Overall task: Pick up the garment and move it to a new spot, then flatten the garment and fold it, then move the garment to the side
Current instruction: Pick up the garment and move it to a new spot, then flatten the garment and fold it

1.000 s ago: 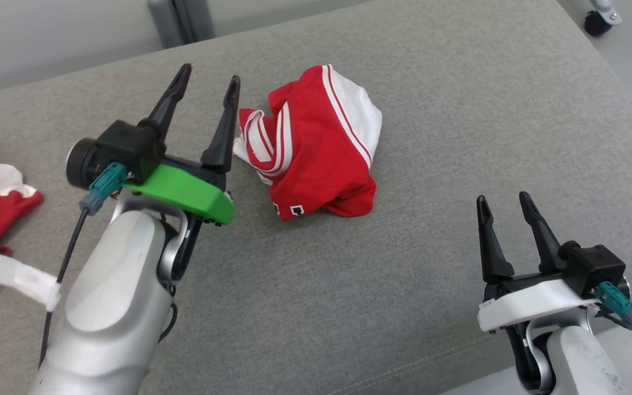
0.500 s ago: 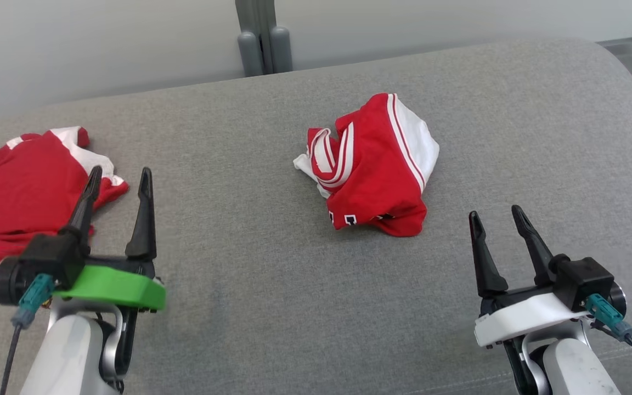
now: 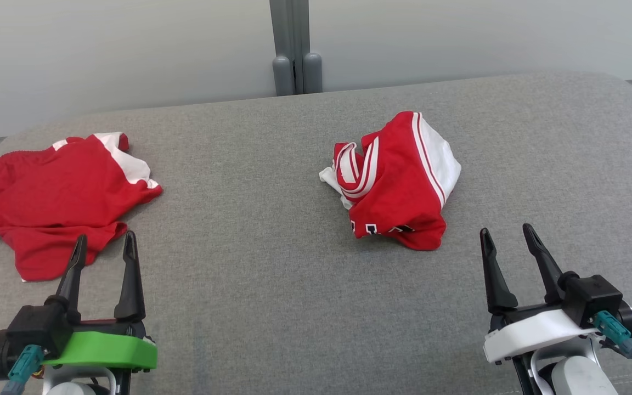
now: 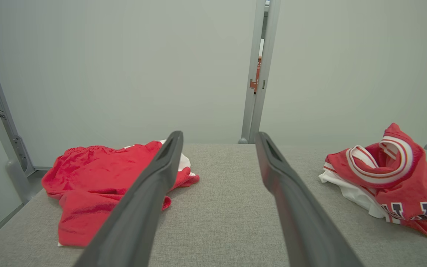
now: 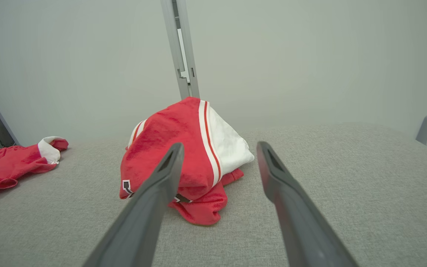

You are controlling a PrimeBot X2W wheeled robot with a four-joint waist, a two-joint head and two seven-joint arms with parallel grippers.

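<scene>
A crumpled red and white garment (image 3: 398, 181) with striped trim lies in a heap right of the middle of the grey cushioned surface (image 3: 261, 285); it also appears as the garment (image 4: 391, 174) and the garment (image 5: 172, 126). My left gripper (image 3: 105, 237) stands open and empty at the lower left, far from the heap, its fingertips just short of a second red piece. In its own view the left gripper (image 4: 218, 134) points at bare cushion. My right gripper (image 3: 505, 229) is open and empty, just near and right of the heap; the right gripper (image 5: 219, 144) faces the heap's right side.
Red shorts with white trim (image 3: 47, 192) lie spread at the far left, also seen as the shorts (image 4: 95, 178) and the shorts (image 5: 9, 163). A grey post (image 3: 294, 49) and pale wall panels stand behind the cushion. The cushion rounds off at the right.
The head camera has swung, bringing the red shorts into view. My left gripper has drawn back from beside the crumpled garment to the lower left. The right gripper has moved a little.
</scene>
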